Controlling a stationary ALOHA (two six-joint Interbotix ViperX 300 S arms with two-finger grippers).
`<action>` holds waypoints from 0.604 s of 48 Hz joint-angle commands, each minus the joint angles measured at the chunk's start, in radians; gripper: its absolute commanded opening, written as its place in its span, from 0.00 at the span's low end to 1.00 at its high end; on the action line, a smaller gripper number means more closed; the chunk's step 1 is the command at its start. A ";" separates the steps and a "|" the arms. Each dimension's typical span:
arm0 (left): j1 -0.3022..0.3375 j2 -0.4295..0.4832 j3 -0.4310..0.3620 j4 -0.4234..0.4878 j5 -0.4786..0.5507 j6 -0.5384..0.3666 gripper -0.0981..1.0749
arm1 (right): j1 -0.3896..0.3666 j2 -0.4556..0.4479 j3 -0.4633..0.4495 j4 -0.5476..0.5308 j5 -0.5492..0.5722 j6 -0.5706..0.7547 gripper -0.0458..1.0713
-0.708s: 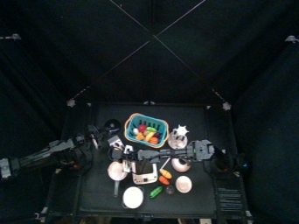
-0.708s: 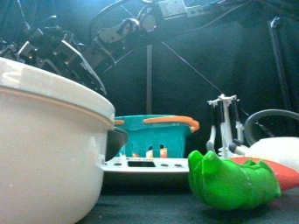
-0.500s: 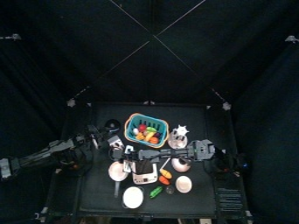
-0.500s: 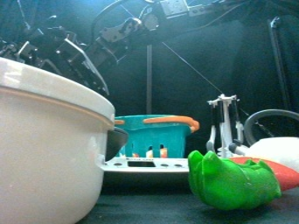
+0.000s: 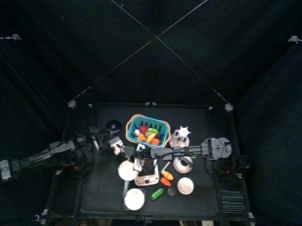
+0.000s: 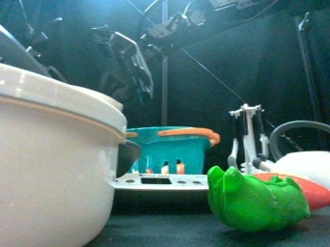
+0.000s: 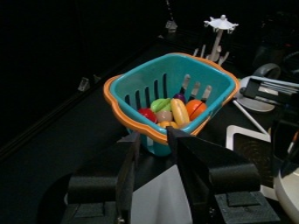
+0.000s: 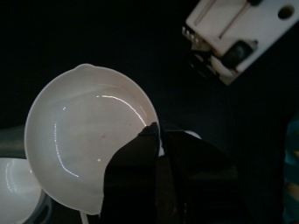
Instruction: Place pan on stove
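Lifted and carried toward the whitish-grey rectangular toy stove (image 5: 147, 165) since a moment ago, the small round cream-white pan (image 8: 100, 136) hangs clamped at its rim in the right gripper's (image 8: 163, 149) fingers, still needing lowering squarely onto it.

a robot test pen in a lab, not a real kitchen: black curtains (image 5: 71, 53) hang from crossed overhead lines around a small black bench (image 5: 99, 116) in the picture's middle. two black arms reach in from left and right over toy kitchenware, including a teal basket (image 5: 147, 130) of plastic food.
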 commanded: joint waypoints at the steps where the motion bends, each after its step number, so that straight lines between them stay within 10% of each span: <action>1: 0.003 0.003 -0.014 -0.003 -0.005 -0.002 0.71 | -0.017 -0.091 0.054 0.015 -0.031 -0.003 0.45; 29: 0.003 0.003 -0.011 -0.005 -0.005 0.000 0.71 | -0.072 -0.176 0.279 0.212 -0.204 0.000 0.45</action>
